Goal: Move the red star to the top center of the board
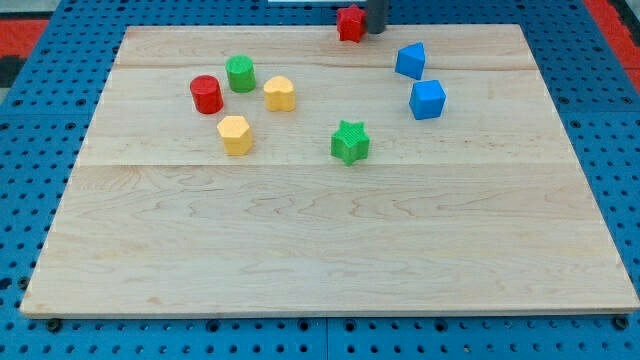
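Observation:
The red star [349,23] lies at the top edge of the wooden board [320,250], near the top centre. My tip [376,30] is a dark rod coming down from the view's top, right beside the star on its right, touching or nearly touching it. A red cylinder [206,94] stands at the upper left.
A green cylinder [240,73], a yellow block [279,93] and a yellow hexagon-like block [235,134] stand at the upper left. A green star [350,141] is near the middle. Two blue blocks [410,60] [427,99] are at the upper right.

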Robot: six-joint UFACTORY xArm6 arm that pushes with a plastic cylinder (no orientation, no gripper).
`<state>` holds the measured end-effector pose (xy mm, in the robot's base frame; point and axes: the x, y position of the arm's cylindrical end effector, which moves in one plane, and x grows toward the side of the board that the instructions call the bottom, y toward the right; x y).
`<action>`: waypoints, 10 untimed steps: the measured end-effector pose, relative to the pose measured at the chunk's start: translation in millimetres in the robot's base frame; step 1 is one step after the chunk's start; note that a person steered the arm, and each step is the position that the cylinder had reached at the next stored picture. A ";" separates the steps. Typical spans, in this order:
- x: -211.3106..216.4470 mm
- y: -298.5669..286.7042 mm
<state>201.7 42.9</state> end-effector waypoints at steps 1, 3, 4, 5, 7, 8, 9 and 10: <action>53.1 -39.4; -8.3 -137.6; -8.3 -137.6; -10.0 -125.2; -8.6 -55.2; 30.2 27.0; 87.7 44.9; 72.6 42.7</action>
